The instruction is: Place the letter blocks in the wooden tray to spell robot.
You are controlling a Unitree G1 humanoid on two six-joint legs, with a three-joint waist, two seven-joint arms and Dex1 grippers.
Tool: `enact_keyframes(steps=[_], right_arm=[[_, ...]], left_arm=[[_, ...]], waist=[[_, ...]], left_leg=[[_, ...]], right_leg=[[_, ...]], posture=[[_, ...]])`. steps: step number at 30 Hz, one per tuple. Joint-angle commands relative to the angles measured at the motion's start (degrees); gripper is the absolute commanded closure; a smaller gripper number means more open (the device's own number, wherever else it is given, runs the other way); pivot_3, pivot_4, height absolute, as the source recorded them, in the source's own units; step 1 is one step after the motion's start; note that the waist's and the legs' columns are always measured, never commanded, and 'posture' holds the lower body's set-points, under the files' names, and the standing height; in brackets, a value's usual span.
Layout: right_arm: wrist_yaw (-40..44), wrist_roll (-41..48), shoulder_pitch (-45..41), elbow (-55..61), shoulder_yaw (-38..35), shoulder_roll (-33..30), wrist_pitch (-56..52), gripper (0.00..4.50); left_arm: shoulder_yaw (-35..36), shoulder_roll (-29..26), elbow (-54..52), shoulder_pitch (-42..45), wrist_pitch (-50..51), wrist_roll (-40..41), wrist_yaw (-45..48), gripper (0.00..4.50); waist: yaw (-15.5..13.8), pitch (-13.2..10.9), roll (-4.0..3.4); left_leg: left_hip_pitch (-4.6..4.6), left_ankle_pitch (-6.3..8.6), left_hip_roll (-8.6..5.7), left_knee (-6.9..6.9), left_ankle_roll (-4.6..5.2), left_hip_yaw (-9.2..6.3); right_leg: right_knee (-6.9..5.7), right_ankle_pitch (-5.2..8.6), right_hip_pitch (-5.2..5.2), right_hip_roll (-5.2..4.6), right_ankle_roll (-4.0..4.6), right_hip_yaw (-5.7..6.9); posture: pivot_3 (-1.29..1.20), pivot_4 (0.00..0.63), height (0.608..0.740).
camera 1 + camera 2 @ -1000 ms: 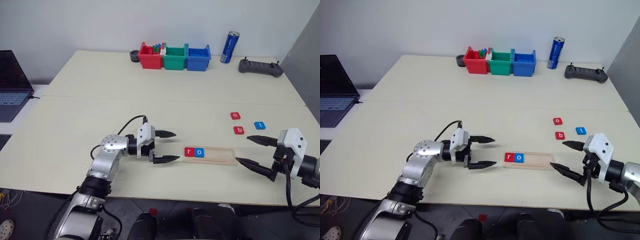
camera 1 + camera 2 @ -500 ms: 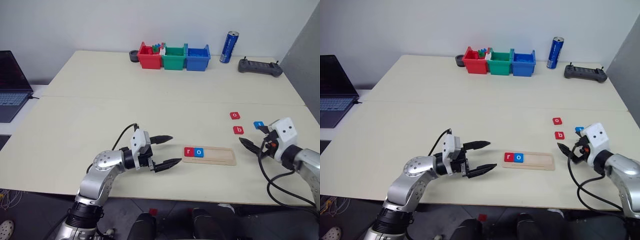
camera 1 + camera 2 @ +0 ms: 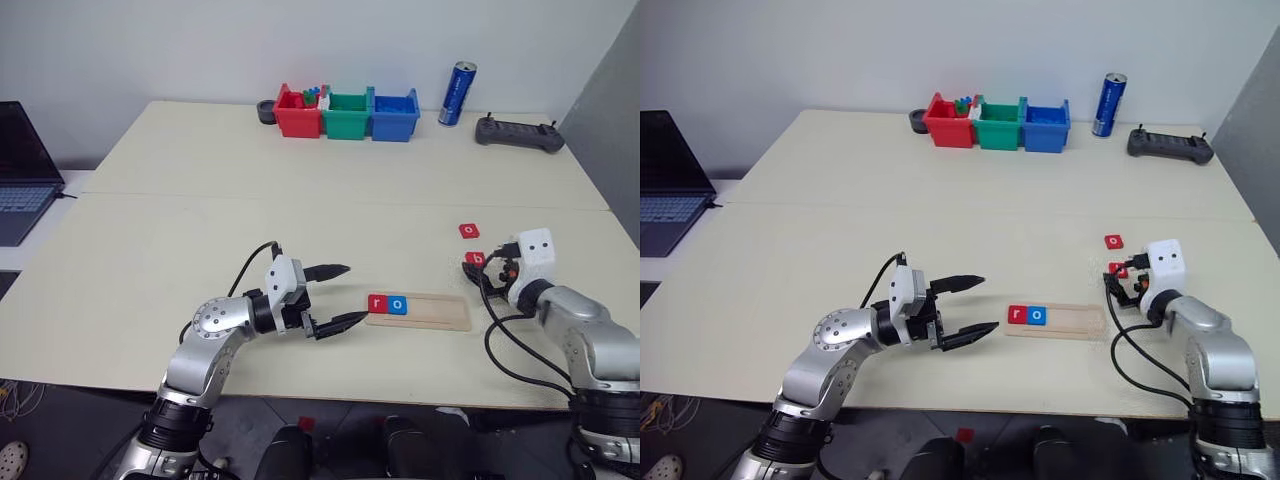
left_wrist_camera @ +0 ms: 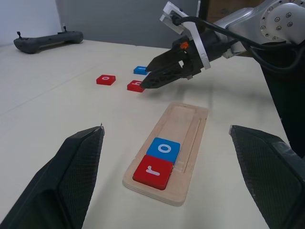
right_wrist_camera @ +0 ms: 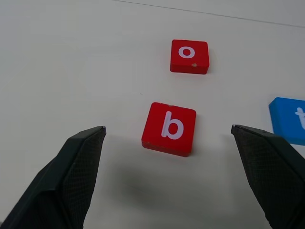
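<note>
The wooden tray (image 3: 434, 312) lies near the table's front edge. It holds a red "r" block (image 3: 377, 304) and a blue "o" block (image 3: 398, 305) at its left end. Just left of it, my left gripper (image 3: 356, 292) is open and empty, pointing at the tray. To the tray's right, a red "b" block (image 5: 168, 128) lies flat on the table. My right gripper (image 3: 478, 268) stands open over it, one finger on either side, not touching. A red "o" block (image 5: 189, 56) lies beyond the "b", and a blue "t" block (image 5: 289, 120) lies beside it.
Red (image 3: 298, 115), green (image 3: 348, 115) and blue (image 3: 396, 113) bins stand in a row at the table's far edge. A blue can (image 3: 458, 94) and a black controller (image 3: 518, 133) lie to their right. A laptop (image 3: 20, 170) sits off the left side.
My right gripper has swung forward and down from the table's front right edge to the "b" block, turning as it went. The left gripper has stayed open by the tray.
</note>
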State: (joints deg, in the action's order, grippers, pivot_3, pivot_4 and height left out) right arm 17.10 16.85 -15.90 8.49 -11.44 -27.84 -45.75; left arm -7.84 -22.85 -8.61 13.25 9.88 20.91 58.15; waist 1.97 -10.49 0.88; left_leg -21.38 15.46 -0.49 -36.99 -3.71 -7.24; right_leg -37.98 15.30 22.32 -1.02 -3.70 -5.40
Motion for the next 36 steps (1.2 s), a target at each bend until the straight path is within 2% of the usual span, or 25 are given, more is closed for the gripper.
enact_keyframes(steps=[1, 12, 15, 22, 28, 36], right_arm=[[-2.26, -1.22, -1.95, -0.07, 0.07, 0.72, -0.63, 0.0], [-8.19, -3.64, -4.71, -4.14, 0.63, 4.67, -3.55, 0.0], [-8.71, -3.46, -5.19, -5.17, 0.07, 5.33, -3.37, 0.61], [-9.06, -3.35, -5.54, -5.67, 0.11, 5.61, -3.33, 3.01], [-8.21, -2.86, -4.13, -1.3, -0.22, 3.72, -5.75, 3.03], [-0.5, 2.66, 5.86, 14.98, -6.96, -7.54, -18.21, 3.03]], left_arm=[[0.03, -0.46, -0.24, 0.97, -0.97, 0.07, 0.19, 0.05], [-0.16, -1.11, -1.04, 0.37, -0.79, 0.41, 0.18, 0.05], [-0.21, -1.29, -1.22, 0.03, -0.78, 0.4, 0.1, 0.0], [-0.14, -1.65, -2.14, -0.56, -0.83, 0.59, 0.05, 0.0], [-0.33, -1.55, -3.28, -0.96, -0.43, 1.0, -0.18, 0.0], [-0.81, -2.06, -3.32, -1.05, -0.55, 1.95, 1.57, 0.0]], waist=[[-0.01, 0.0, 0.0], [0.21, 0.01, -0.01], [0.43, 0.01, -0.02], [0.72, 0.01, -0.02], [0.87, 0.01, -0.02], [0.09, 0.0, -0.06]], left_leg=[[0.0, 0.0, 0.0, 0.0, 0.0, 0.0], [0.01, 0.0, 0.01, 0.01, 0.0, 0.01], [0.02, 0.0, 0.01, 0.01, 0.0, 0.01], [0.01, 0.0, 0.01, 0.01, 0.01, -0.01], [0.0, 0.0, 0.01, 0.02, 0.01, -0.02], [-0.13, 0.01, -0.03, 0.03, 0.01, -0.08]], right_leg=[[0.0, 0.0, 0.0, 0.0, 0.0, 0.0], [-0.01, 0.0, 0.01, 0.01, 0.0, 0.0], [-0.01, 0.0, 0.01, 0.01, 0.0, -0.01], [0.0, 0.0, 0.0, 0.01, 0.0, 0.01], [0.0, 0.0, 0.0, 0.01, 0.0, 0.01], [0.11, 0.01, 0.04, -0.02, -0.01, 0.07]], posture=[[0.0, 0.15, 0.74], [0.0, 0.15, 0.74], [0.0, 0.15, 0.74], [0.0, 0.15, 0.74], [0.0, 0.15, 0.74], [0.0, 0.15, 0.74]])
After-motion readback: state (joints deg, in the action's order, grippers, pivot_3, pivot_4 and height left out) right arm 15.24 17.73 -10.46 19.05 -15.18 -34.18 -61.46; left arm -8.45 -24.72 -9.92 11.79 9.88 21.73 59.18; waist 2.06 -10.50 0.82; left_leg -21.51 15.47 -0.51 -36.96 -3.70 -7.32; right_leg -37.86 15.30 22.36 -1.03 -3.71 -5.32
